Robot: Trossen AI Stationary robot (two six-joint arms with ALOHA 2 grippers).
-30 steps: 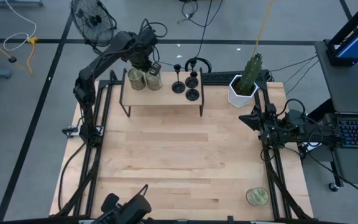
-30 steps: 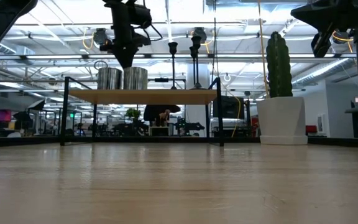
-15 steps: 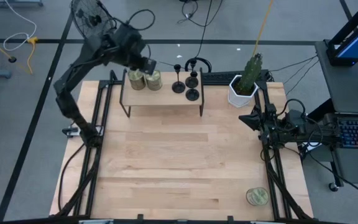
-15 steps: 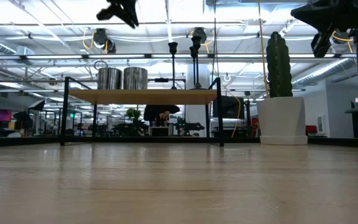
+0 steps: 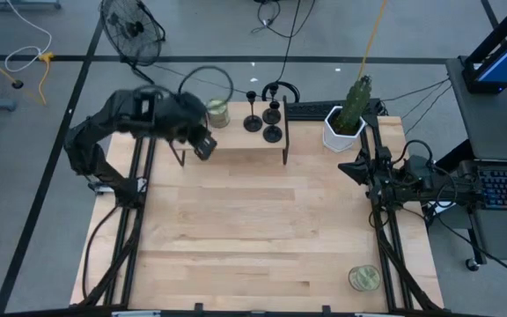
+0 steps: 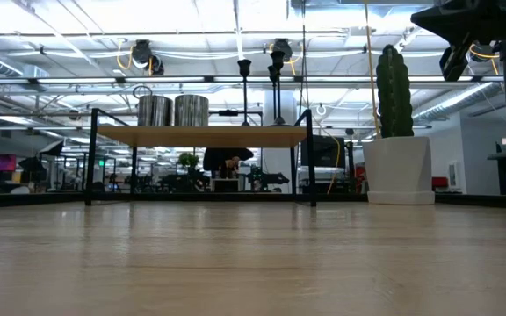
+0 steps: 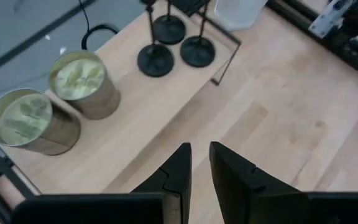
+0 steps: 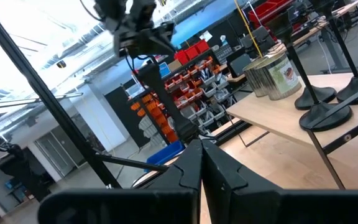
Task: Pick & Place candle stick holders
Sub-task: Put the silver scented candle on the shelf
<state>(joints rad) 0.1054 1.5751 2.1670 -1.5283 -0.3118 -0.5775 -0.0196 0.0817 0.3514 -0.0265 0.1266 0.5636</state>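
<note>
Three black candle stick holders (image 5: 265, 123) stand on their round bases at the right end of a low wooden shelf (image 5: 236, 143); the left wrist view shows their bases too (image 7: 155, 59). My left gripper (image 5: 202, 147) hovers above the shelf's near left corner, tilted downward. Its fingers (image 7: 199, 155) are open by a narrow gap with nothing between them. My right gripper (image 5: 352, 167) rests shut at the table's right edge, touching nothing (image 8: 201, 149).
Two greenish-gold jar candles (image 7: 82, 81) (image 7: 27, 121) stand on the shelf's left end. A third jar candle (image 5: 364, 278) sits at the table's near right corner. A potted cactus (image 5: 349, 114) stands to the right of the shelf. Bare wood lies in front of the shelf.
My left gripper has left its place above the jar candles, risen out of the low view, and swung toward the table's near edge, tipping as it went. It is now over the shelf's near left corner. The jars and candle stick holders stayed in place.
</note>
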